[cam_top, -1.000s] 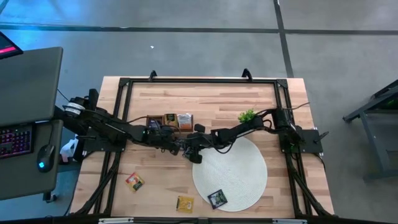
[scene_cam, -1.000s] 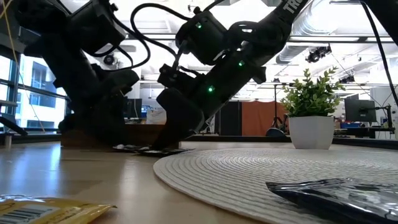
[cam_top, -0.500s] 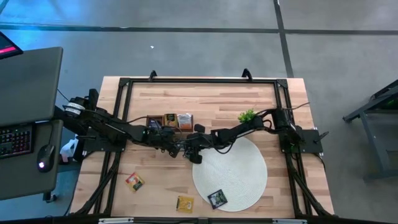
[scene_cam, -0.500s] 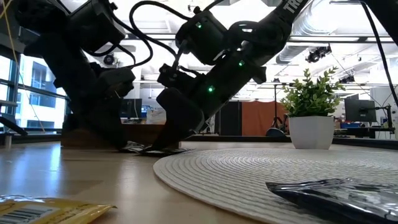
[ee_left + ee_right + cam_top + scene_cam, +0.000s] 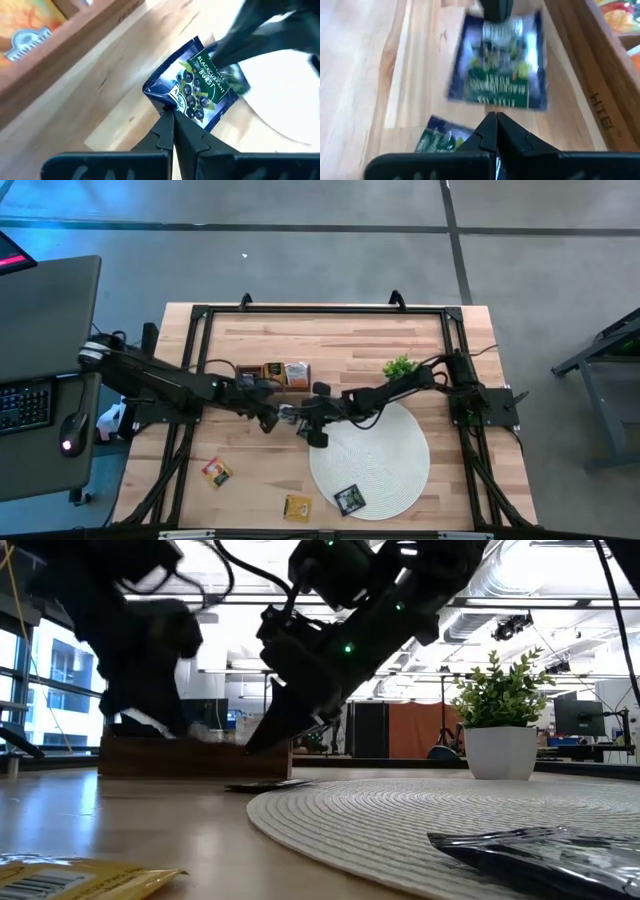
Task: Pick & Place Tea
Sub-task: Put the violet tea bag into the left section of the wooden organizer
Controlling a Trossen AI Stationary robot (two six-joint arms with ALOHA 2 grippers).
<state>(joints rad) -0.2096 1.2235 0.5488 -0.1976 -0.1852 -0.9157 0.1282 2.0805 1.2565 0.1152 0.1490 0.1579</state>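
Left gripper (image 5: 169,116) pinches the corner of a dark blue tea packet (image 5: 197,85), fingers closed on it. Print on the packet reads "BLACKCURRANT BURST", with berry artwork under it. In the high view the left gripper (image 5: 272,412) sits mid-worktop, just in front of the wooden tray (image 5: 272,373) and just off the left edge of the round white mat (image 5: 375,465).

Right gripper (image 5: 492,125) has its fingers pressed together with nothing visible between them. It faces the left gripper at close range, and its wrist view shows the held packet (image 5: 500,65) ahead, plus a second similar blue packet (image 5: 440,137) flat on the wood, print too blurred to read. In the low view a flat packet (image 5: 268,783) lies on the worktop (image 5: 150,830) touching the mat rim.

The tray wall in the right wrist view carries burned-in letters, roughly "HTE". The tray holds yellow and orange packets (image 5: 285,372).

Other tea:
- black packet (image 5: 349,499) on the front of the mat
- yellow packet (image 5: 297,507) near the front worktop edge
- red-green packet (image 5: 216,472) front left, well apart from the others

The plant (image 5: 398,366) stands behind the mat. Open wood at the back of the worktop and front left; the middle is crowded by both arms.
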